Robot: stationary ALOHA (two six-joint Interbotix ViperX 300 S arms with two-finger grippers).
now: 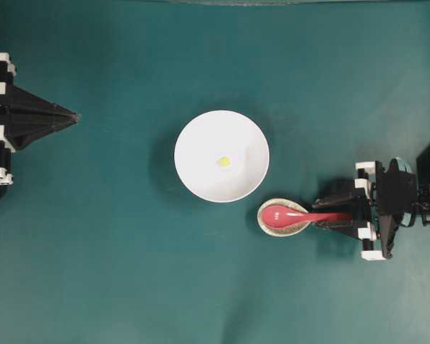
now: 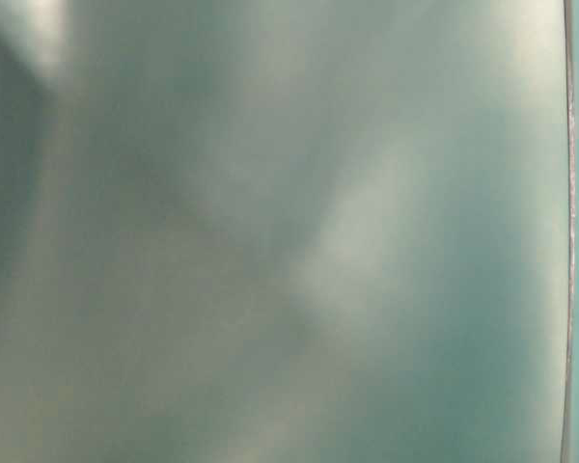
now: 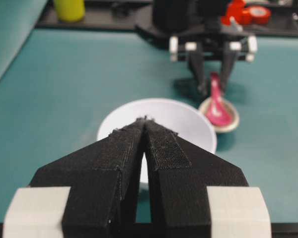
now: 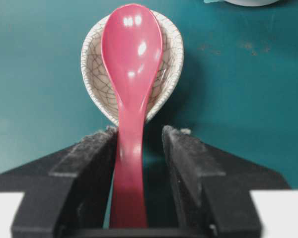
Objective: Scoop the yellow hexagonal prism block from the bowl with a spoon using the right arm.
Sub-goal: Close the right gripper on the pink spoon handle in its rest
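Yellow hexagonal prism block (image 1: pixel 223 161), lying at the centre of the white bowl (image 1: pixel 193 143) on the teal desk (image 1: pixel 115 258); pink-red spoon (image 4: pixel 131 64), scoop in the crackled spoon rest (image 4: pixel 171 54) beside the bowl, handle between the parted, not clamped fingers of the right gripper (image 4: pixel 139 148); left gripper (image 3: pixel 145 124) closed, empty, well apart.

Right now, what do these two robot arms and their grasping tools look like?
Both are black. The left tool has two wedge-shaped fingers faced with rough black padding, on white blocks at the base. The right tool matches it, and the right arm carries white brackets, loose black cables and a teal cap.
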